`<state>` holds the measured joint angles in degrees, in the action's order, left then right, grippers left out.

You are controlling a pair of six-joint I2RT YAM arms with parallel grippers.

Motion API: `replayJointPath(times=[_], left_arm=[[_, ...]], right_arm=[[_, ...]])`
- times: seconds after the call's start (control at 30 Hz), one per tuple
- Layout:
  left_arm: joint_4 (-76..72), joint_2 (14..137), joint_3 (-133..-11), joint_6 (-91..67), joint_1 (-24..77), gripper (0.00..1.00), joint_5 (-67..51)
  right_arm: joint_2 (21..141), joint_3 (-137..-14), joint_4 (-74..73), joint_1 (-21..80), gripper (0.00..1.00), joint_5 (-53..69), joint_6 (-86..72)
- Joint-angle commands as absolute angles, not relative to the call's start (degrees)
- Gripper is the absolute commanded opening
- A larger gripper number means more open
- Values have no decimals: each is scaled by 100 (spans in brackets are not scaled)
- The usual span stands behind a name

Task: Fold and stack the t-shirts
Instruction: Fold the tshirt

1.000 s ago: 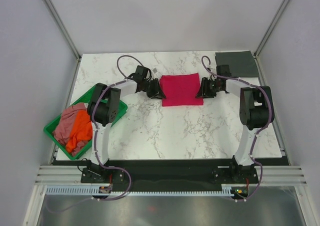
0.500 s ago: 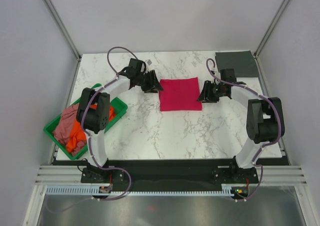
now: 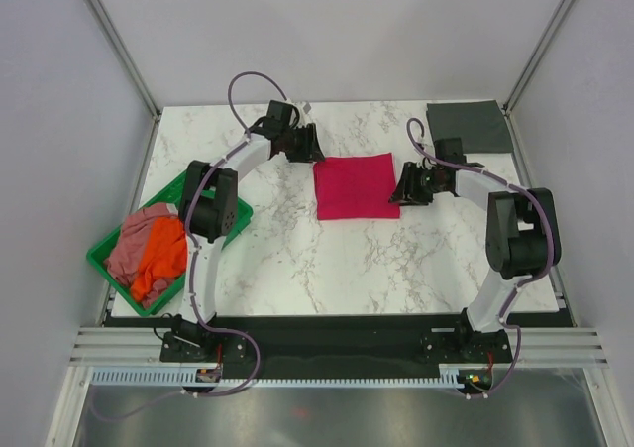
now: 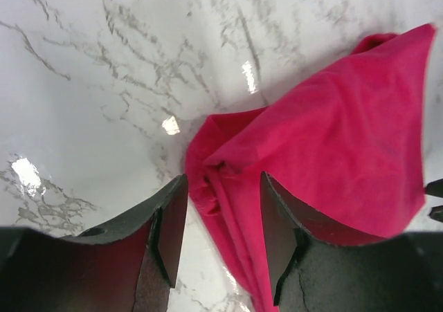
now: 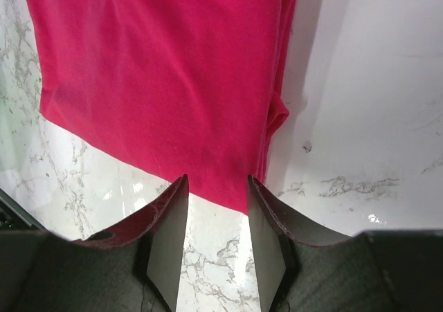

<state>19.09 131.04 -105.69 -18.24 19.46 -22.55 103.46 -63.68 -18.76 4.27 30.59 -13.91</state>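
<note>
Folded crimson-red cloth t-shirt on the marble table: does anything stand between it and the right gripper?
Nothing visible does. The right gripper hangs open at the edge of the folded crimson-red cloth t-shirt, over the marble table.

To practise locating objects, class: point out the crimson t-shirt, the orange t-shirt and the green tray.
crimson t-shirt (image 3: pixel 353 186), top view, middle of the folded cloth.
orange t-shirt (image 3: pixel 163 257), top view, its bunched middle in the tray.
green tray (image 3: pixel 117 284), top view, near left rim.
</note>
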Motion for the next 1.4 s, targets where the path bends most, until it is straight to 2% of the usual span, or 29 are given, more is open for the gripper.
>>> replayJointPath(times=[0.0, 0.17, 0.3, 0.37, 0.43, 0.57, 0.63, 0.67, 0.7, 0.8, 1.07, 1.37], left_arm=[[2013, 13402, -11073, -1248, 1934, 53, -2153], [2013, 13623, -11460, -1169, 1881, 47, -1995], [2021, 13895, -11785, -1336, 1776, 26, -2407], [2013, 14035, -11847, -1423, 1749, 21, -2566], [2013, 14124, -11935, -1441, 1723, 11, -2838], [2021, 14168, -11971, -1511, 1688, 7, -2953], [2021, 14081, -11892, -1555, 1618, 13, -3058], [2004, 14028, -11857, -1538, 1591, 21, -3050], [2013, 13914, -11769, -1503, 1582, 38, -3006], [2013, 13843, -11751, -1310, 1556, 52, -3067], [1969, 13904, -11856, -1283, 1529, 56, -3770], [1960, 14282, -12049, -1309, 1626, 51, -3946]], right_arm=[[10433, -6495, -1679, 431, 47, 3068, -1380], [10433, -6373, -1679, 431, 41, 2997, -1362], [10397, -6214, -1617, 439, 40, 2979, -1380], [10397, -6153, -1591, 431, 39, 2997, -1389], [10389, -6109, -1538, 439, 38, 3006, -1406], [10424, -6021, -1477, 431, 37, 3023, -1450], [10424, -6021, -1459, 431, 37, 3041, -1459], [10433, -6021, -1450, 439, 38, 3032, -1459], [10424, -6021, -1459, 439, 38, 3024, -1459], [10433, -6012, -1450, 431, 38, 3023, -1459], [10441, -6029, -1450, 431, 38, 3015, -1468], [10424, -6012, -1441, 431, 39, 3076, -1494]])
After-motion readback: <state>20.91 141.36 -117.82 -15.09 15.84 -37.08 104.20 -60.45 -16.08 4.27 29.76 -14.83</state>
